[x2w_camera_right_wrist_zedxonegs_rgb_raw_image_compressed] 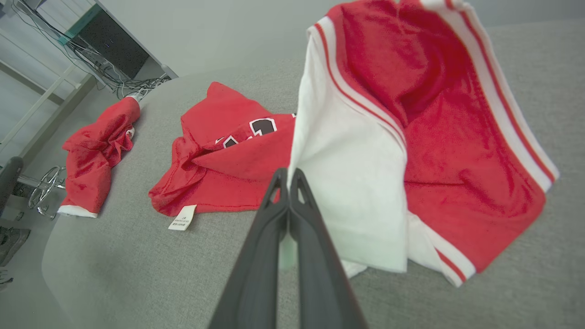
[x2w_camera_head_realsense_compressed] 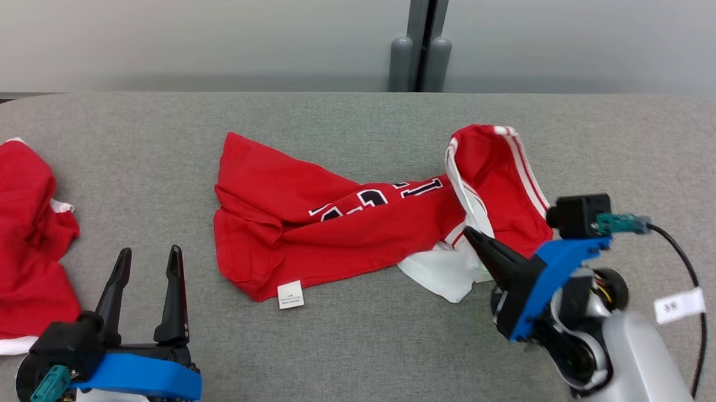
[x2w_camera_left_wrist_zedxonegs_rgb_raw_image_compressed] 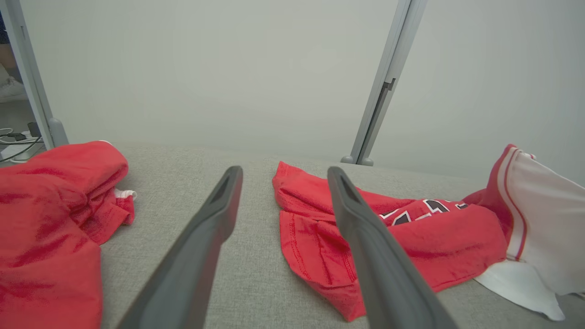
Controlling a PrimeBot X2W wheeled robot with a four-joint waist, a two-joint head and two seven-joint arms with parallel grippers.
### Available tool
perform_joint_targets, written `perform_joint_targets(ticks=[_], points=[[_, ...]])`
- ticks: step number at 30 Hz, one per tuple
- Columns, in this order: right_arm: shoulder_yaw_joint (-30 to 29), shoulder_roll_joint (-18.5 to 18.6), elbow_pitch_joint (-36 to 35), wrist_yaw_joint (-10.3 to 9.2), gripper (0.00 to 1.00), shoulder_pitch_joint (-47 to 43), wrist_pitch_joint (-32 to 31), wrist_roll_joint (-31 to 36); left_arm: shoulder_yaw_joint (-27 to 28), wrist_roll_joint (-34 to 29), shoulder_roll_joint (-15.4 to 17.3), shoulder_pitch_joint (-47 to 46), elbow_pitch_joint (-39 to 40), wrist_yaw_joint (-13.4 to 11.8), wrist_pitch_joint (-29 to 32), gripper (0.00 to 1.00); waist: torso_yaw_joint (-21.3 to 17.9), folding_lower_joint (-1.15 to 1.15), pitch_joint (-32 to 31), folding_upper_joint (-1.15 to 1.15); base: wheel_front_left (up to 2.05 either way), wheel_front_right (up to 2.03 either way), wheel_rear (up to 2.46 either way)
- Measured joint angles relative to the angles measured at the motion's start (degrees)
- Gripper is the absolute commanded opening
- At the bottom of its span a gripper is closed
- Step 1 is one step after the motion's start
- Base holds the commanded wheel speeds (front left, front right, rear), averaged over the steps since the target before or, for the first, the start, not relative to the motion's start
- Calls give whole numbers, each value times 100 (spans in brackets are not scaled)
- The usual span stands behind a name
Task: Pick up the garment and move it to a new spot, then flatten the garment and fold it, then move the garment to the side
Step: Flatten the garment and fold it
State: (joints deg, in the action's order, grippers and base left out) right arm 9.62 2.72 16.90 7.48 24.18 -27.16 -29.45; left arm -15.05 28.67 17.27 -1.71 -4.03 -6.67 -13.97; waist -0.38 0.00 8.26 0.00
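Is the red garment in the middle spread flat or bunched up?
Bunched up. The garment lies twisted and creased, lettering half hidden in folds, one end raised where the right gripper pinches its white edge.

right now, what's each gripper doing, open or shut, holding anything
Left gripper: open, empty, over the grey table.
Right gripper: shut on the red lettered garment, at its white edge.
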Motion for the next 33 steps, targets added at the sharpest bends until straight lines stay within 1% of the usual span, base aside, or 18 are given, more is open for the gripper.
perform_joint_targets(ticks=[3, 6, 9, 12, 13, 14, 15, 19, 24, 28, 29, 33], points=[[-493, 7, -809, 0, 0, -719, -293, 131, -5, 0, 12, 18, 56, -12, 1, 100, -121, 0, -16, 0, 0, 0, 0], [-1021, 15, -1248, -1, 0, -1287, -408, -15, -23, -1, 16, 14, 98, -19, 5, 100, -208, 0, 10, 0, 0, 0, 0], [-1482, 9, -1314, 0, 0, -1594, -372, -154, -32, -1, 31, 7, 111, -20, 25, 100, -277, 0, 56, 0, 0, 0, 0], [-1812, 16, -1032, 0, 0, -1631, -328, -138, -45, -1, 45, -23, 121, -24, 27, 100, -347, 0, 97, 0, 0, 0, 0], [-1866, 14, -879, 0, 0, -1622, -332, -29, -49, -1, 55, -33, 120, -24, 33, 100, -364, 0, 112, 0, 0, 0, 0], [-1924, 12, -730, 0, 48, -1597, -315, 57, -54, -1, 64, -42, 120, -24, 34, 100, -377, 0, 125, 0, 0, 0, 0], [-1986, 10, -572, 0, 100, -1539, -240, 141, -58, -1, 68, -52, 119, -24, 34, 100, -387, 0, 134, 0, 0, 0, 0], [-2176, 11, -213, 0, 100, -1220, 254, 1033, -101, -2, 78, -85, 100, -7, 67, 100, -377, 0, 108, 0, 0, 0, 0], [-2214, 9, -309, 0, 100, -1179, 978, 1853, -137, -1, 74, -68, 38, -9, 68, 100, -339, 0, -27, 0, 0, 0, 0], [-2109, 10, -659, 0, 100, -1420, 1597, 2251, -133, 16, 57, 46, -26, -19, 38, 100, -322, 0, -176, 0, 0, 0, 0], [-2080, 10, -835, 0, 100, -1586, 1903, 2385, -132, 18, 36, 87, -69, -19, 23, 100, -319, 0, -252, 0, 0, 0, 0], [-1919, 11, -1107, 0, 100, -1953, 2470, 2441, -127, 44, 3, 202, -172, -19, -25, 100, -327, -1, -404, 0, 0, 0, 0]])
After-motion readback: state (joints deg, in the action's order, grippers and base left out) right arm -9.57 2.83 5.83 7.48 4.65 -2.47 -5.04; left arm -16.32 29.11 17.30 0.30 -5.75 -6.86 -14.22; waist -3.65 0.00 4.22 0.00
